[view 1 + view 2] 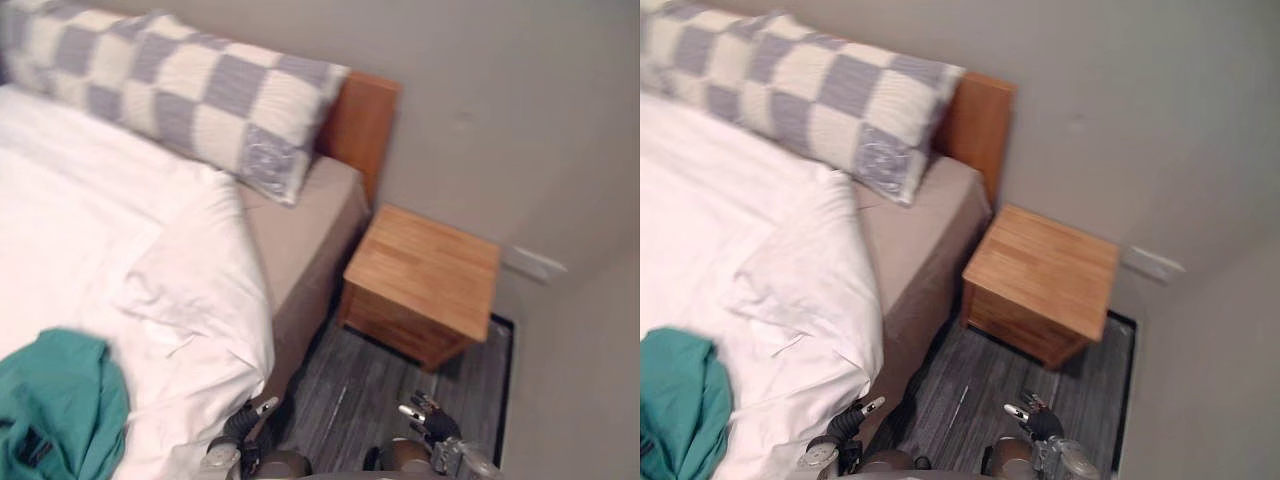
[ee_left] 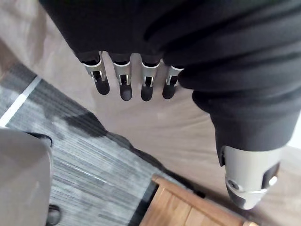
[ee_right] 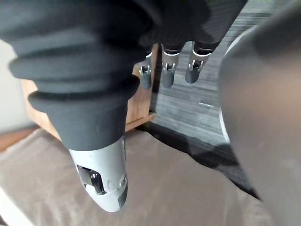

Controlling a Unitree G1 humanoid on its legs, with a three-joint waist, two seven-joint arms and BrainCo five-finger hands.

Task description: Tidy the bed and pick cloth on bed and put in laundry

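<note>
A teal cloth (image 1: 55,405) lies bunched on the white duvet (image 1: 120,240) at the near left of the bed. A checked grey and cream pillow (image 1: 190,85) rests at the headboard end. My left hand (image 1: 245,425) hangs low beside the bed's near corner, fingers (image 2: 124,82) straight and holding nothing. My right hand (image 1: 430,420) hangs over the dark floor, fingers (image 3: 167,70) relaxed and empty. Both hands are well apart from the teal cloth.
A wooden nightstand (image 1: 425,280) stands right of the bed on a dark grey striped floor (image 1: 400,385). A wooden headboard (image 1: 360,125) meets the beige wall. The taupe fitted sheet (image 1: 300,230) shows along the bed's right side.
</note>
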